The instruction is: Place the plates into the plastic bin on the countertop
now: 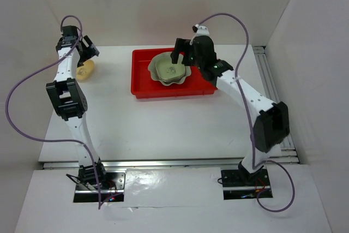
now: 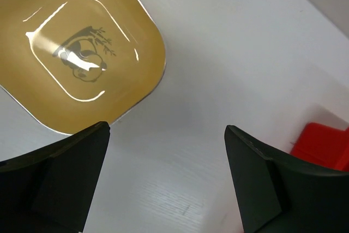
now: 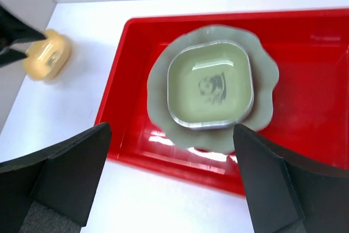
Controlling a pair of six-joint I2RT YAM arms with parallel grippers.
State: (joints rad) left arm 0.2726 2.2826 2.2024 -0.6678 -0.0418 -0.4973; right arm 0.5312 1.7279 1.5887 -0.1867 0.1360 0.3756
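The red bin (image 1: 143, 85) sits at the back middle of the countertop (image 1: 163, 129). In it lies the large pale-green scalloped dish (image 1: 163, 77) with a small light-green square dish (image 1: 170, 69) on top; both show in the right wrist view, scalloped dish (image 3: 158, 91) and small dish (image 3: 210, 85). A yellow-orange square dish (image 1: 85, 71) lies on the countertop at the far left; it also shows in the left wrist view (image 2: 82, 47). My left gripper (image 2: 166, 181) is open and empty just beside it. My right gripper (image 3: 172, 181) is open and empty high above the bin.
White walls close in the back and both sides. A metal rail (image 1: 270, 80) runs along the right side. The bin's corner (image 2: 324, 145) shows at the right edge of the left wrist view.
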